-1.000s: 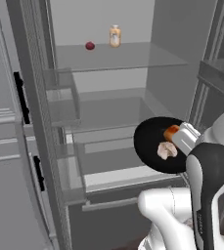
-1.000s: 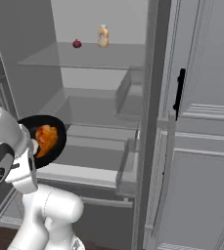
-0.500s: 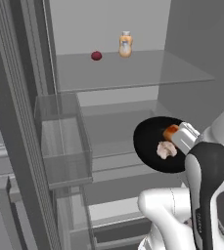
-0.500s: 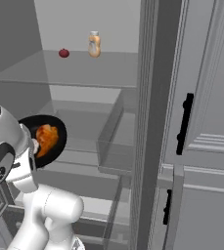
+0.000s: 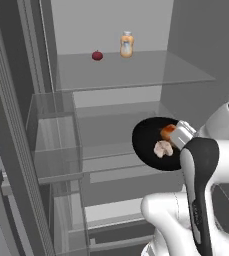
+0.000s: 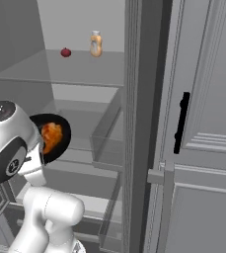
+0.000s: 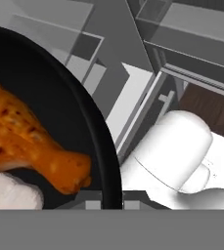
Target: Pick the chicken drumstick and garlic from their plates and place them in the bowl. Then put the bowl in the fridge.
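Your claw (image 5: 178,136) is shut tight on the rim of the bowl (image 5: 148,140), holding it up in front of the open fridge (image 5: 186,60). The chicken drumstick (image 7: 30,146) and the garlic (image 5: 162,148) both sit inside it. Keep the bowl flat so nothing rolls out. Go in slowly over a glass shelf (image 5: 131,75), well away from the red fruit (image 5: 97,55) and the jar (image 5: 127,44).

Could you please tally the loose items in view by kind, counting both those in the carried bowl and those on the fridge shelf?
Black round bowl: 1
Orange-brown chicken drumstick: 1
Pale garlic bulb: 1
Small dark red fruit: 1
Orange-and-white jar: 1
Total: 5
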